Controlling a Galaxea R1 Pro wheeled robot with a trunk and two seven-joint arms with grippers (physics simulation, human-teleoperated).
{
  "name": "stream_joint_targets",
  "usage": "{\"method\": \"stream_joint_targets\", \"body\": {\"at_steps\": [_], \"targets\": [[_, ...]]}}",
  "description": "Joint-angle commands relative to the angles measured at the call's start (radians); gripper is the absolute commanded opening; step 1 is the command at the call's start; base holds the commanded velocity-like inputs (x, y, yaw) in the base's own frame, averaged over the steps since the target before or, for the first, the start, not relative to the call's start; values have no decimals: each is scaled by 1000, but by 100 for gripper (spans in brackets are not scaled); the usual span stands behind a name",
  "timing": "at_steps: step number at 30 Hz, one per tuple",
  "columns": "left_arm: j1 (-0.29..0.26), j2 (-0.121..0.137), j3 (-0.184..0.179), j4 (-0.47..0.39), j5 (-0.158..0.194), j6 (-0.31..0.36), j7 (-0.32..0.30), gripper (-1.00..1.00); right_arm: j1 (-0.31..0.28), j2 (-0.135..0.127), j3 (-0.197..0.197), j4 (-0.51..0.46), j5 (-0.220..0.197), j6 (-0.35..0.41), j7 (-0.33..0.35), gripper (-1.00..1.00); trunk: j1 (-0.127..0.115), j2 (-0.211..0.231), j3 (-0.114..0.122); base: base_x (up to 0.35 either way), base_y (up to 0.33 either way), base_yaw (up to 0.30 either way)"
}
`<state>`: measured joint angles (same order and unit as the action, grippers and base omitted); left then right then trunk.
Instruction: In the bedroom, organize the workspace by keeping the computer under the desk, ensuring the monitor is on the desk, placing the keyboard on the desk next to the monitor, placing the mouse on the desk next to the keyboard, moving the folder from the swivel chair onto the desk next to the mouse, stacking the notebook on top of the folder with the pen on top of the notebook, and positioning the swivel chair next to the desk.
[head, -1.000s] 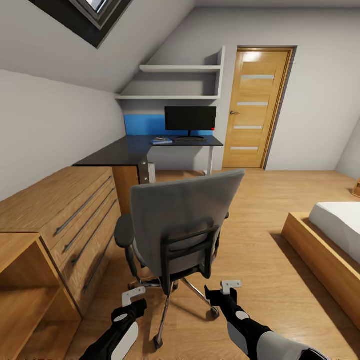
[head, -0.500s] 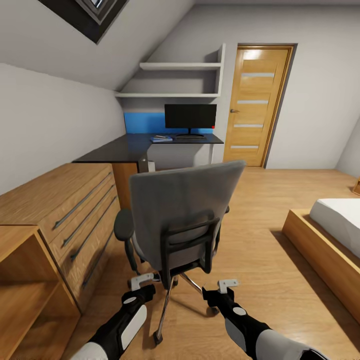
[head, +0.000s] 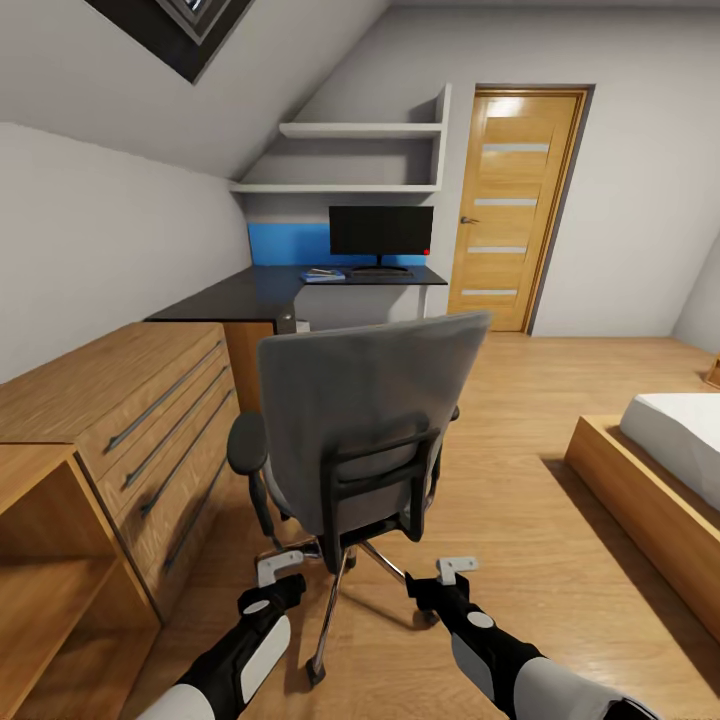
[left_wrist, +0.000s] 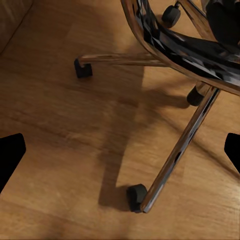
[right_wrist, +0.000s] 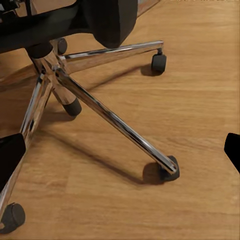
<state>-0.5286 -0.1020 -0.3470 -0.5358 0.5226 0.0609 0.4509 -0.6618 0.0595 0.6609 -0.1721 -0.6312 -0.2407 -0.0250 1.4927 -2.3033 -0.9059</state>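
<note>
Wood floor (head: 520, 520) runs from the drawer chest (head: 130, 420) at left toward the far worktop (head: 250, 295). My left gripper (head: 280, 567) and right gripper (head: 457, 569) hang apart, empty, behind the swivel chair (head: 365, 430). It should roll easily; I'd push the stiff backrest frame.

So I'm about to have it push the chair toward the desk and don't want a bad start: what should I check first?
1. Both grippers free: left gripper and right gripper open, holding nothing: ok.
2. Swivel chair upright, its back toward the robot: ok.
3. Grippers touching the chair: not ok, both low beside its base.
4. Floor between chair and desk: cannot tell, chair hides it.
5. Monitor on desk: ok.
</note>
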Motion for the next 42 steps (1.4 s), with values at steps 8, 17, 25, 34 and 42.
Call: {"method": "stream_joint_targets", "body": {"at_steps": [8, 17, 25, 34, 42], "targets": [[-1, -3, -23, 0, 3, 1, 9, 100, -21, 0, 9, -16, -6, 31, -9, 100, 0, 0, -1, 0, 0, 0], [-1, -21, -84, 0, 3, 6, 15, 100, -80, -7, 9, -25, -5, 121, -9, 100, 0, 0, -1, 0, 0, 0], [-1, -50, -95, -5, 2, 12, 15, 100, -100, -4, 9, -48, -7, 144, -10, 100, 0, 0, -1, 0, 0, 0], [-1, -50, -111, -6, -14, 4, 15, 100, -102, -3, 11, -46, -7, 140, -9, 100, 0, 0, -1, 0, 0, 0], [-1, -48, -116, -6, -19, 1, 15, 100, -102, -5, 11, -41, -7, 135, -7, 100, 0, 0, -1, 0, 0, 0]]}}
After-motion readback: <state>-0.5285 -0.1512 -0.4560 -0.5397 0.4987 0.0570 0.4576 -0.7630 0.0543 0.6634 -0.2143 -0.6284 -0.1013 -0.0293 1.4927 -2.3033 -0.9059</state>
